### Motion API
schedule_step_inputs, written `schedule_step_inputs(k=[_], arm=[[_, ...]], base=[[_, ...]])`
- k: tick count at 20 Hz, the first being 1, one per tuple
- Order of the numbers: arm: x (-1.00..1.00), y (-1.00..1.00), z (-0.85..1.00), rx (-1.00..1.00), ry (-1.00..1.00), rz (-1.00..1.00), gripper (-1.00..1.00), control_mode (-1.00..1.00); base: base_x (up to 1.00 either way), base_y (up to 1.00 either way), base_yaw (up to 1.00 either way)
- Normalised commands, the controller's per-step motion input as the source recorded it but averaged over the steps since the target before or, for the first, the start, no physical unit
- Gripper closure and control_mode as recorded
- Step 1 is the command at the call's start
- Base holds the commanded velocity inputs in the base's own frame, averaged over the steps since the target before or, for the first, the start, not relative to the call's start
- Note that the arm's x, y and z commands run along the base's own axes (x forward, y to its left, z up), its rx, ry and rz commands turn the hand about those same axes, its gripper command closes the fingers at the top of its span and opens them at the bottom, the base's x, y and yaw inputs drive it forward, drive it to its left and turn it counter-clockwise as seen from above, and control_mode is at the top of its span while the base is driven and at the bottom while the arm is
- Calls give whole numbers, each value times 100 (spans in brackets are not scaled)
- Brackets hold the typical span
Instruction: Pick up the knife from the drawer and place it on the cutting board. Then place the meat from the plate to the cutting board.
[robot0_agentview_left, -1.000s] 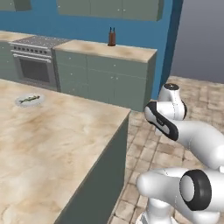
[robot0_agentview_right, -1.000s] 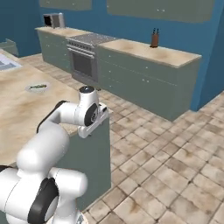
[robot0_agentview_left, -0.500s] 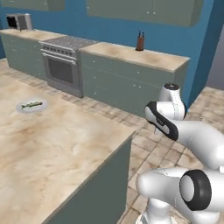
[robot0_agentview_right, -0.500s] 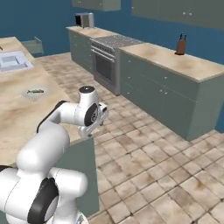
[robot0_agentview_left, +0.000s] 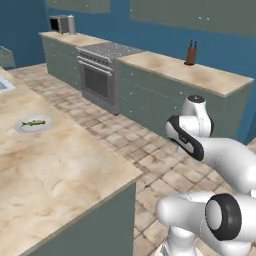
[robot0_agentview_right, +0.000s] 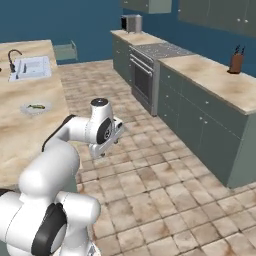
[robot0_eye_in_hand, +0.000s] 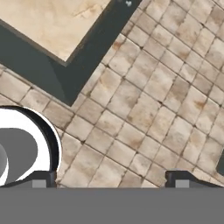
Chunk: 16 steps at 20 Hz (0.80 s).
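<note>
a: where's the meat right now?

b: on the plate, which sits on the marbled island counter, back from the near corner and toward the sink end. in the right base view the same plate lies between the sink and the arm.

a: and the gripper?

b: its two finger tips stand wide apart with nothing between them. it looks down at the tiled floor, just off the island's corner (the counter edge fills the upper left of the hand view).

a: knife or cutting board?

b: can't make out either one. across the aisle from the island there's a knife block on the far counter, beside the stove, with a microwave farther along. beyond the sink end of the island, a drawer stands pulled out; what's in it, i can't tell.
</note>
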Motion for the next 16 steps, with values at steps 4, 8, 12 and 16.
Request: schedule_step_inputs(k=[4, 8, 12, 16], arm=[[0, 0, 0, 0, 0, 0, -100, 100], [0, 0, 0, 0, 0, 0, -100, 100], [0, 0, 0, 0, 0, 0, -100, 100], [0, 0, 0, 0, 0, 0, -100, 100]], base=[[48, -72, 41], [48, -71, 41], [48, -70, 42], [48, -61, 44]])
